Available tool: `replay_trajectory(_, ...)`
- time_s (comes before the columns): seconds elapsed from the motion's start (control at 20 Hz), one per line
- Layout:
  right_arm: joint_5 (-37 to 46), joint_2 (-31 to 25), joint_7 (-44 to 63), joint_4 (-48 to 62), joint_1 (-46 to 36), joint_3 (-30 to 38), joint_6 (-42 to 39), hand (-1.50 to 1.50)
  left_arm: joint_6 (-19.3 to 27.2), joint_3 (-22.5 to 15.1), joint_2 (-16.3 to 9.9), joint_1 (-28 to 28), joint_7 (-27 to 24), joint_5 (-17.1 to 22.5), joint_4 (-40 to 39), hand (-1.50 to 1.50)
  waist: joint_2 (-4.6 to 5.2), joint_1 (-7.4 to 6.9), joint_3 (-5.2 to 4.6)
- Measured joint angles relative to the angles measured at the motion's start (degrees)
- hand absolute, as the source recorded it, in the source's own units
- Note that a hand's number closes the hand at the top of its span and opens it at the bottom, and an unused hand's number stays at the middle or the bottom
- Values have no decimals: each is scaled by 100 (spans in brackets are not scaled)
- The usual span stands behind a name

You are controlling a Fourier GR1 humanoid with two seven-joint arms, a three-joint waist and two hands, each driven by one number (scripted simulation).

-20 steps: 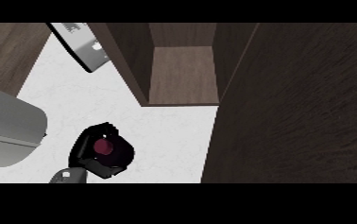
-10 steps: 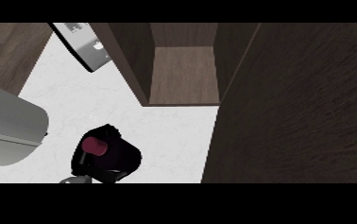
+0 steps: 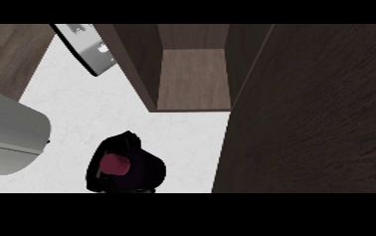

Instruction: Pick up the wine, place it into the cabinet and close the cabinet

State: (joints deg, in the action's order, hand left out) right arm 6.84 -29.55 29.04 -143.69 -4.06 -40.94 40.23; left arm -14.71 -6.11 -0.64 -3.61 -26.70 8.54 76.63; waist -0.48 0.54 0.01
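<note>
The wine bottle (image 3: pixel 116 164) shows from above as a dark body with a dark red top, low on the white counter (image 3: pixel 88 105). My left hand (image 3: pixel 98 166) is shut on it, black fingers curled round its sides and hiding most of the bottle. The open cabinet (image 3: pixel 192 78) lies up and to the right of the bottle, its wooden floor bare. The cabinet's open door (image 3: pixel 308 115) fills the right side, its edge just right of the hand. My right hand does not show.
A grey rounded appliance (image 3: pixel 16 140) stands at the left edge, close to the hand. A black-framed silver panel (image 3: pixel 89 48) leans at the upper left beside the cabinet's left wall (image 3: pixel 136 60). Dark wood (image 3: pixel 22 56) covers the top left corner.
The left hand with the bottle has shifted slightly to the right, toward the cabinet door's edge. The grey forearm seen below it earlier no longer shows.
</note>
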Motion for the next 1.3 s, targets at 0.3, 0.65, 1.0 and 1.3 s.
replay_trajectory(0.3,-31,-115,-166,-11,145,43,23,-150,701,-550,48,-18,472,66,709,150,12,15,-1)
replay_trajectory(0.65,-67,-233,-363,-23,300,-14,47,-150,1881,-1026,60,285,690,-77,983,150,16,38,-4)
replay_trajectory(1.0,-113,-409,-631,-34,538,59,24,-150,2569,-1078,62,1051,678,-207,351,150,27,73,-4)
replay_trajectory(1.3,-151,-450,-805,-25,643,92,30,-150,2666,-829,50,1882,831,-252,-292,150,33,81,-4)
